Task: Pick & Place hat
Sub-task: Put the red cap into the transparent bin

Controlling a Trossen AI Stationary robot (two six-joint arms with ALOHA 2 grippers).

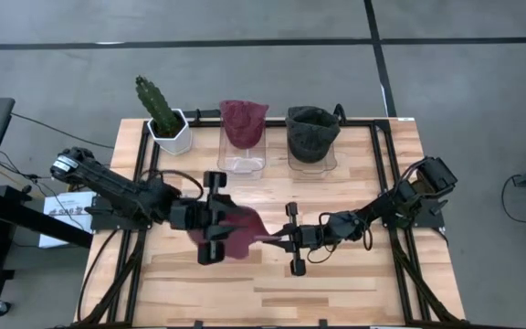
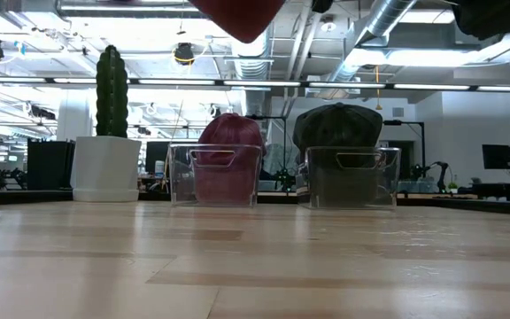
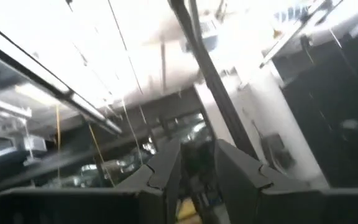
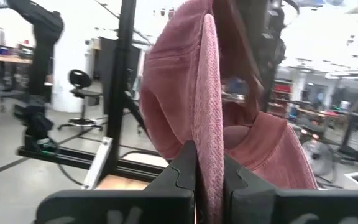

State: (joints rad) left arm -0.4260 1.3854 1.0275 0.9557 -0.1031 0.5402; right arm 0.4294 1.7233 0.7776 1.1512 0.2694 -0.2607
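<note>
A maroon hat (image 1: 236, 233) hangs in the air above the table's middle, between my two grippers; in the low view only its lower part (image 2: 237, 16) shows at the top edge. My right gripper (image 1: 279, 238) is shut on it from the right. My left gripper (image 1: 219, 219) is above the hat. In its own wrist view a gap shows between its fingers (image 3: 197, 171), they point up at the ceiling, and no hat is seen there. My right gripper pinches a thin edge of the hat (image 4: 207, 149) between its two fingers, coming level from the table's right side. The hat is lifted clear of the table and spreads out beyond the fingertips. Whether my left gripper touches the hat I cannot tell.
At the far edge stand a cactus in a white pot (image 1: 164, 117), a clear bin (image 1: 242, 163) with another maroon hat (image 1: 243, 121), and a second clear bin (image 1: 311, 164) with a dark green hat (image 1: 311, 132). Bare wood lies near the front edge.
</note>
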